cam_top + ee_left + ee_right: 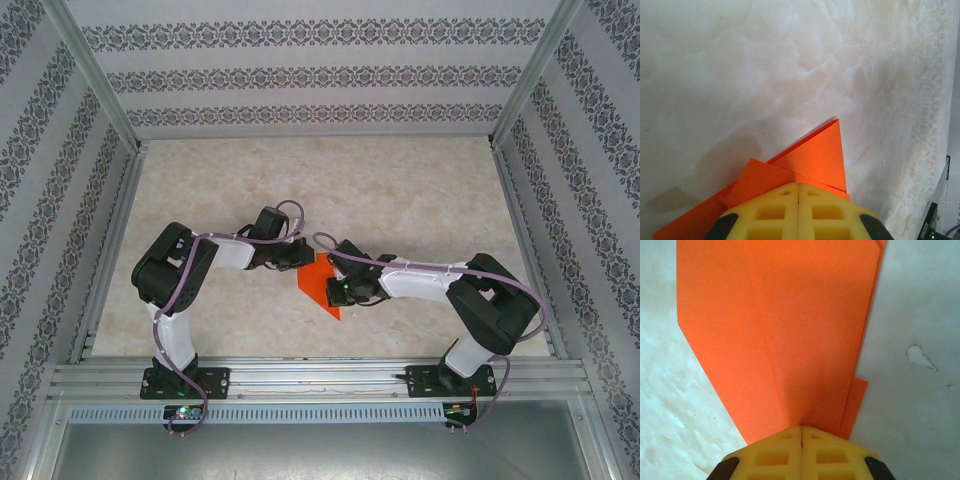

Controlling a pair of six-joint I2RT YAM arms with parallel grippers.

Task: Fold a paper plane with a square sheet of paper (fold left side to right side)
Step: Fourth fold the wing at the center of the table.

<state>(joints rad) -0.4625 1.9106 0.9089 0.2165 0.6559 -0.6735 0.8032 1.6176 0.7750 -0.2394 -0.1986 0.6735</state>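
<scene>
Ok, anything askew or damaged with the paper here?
Slightly. In the right wrist view a lower layer of the orange paper pokes out past the folded edge at the lower right, so the layers aren't flush. No tears visible.

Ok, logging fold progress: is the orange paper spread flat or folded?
Folded: the paper shows overlapping flaps and a crease, not a plain square.

paper [775,330] cut off at top.
</scene>
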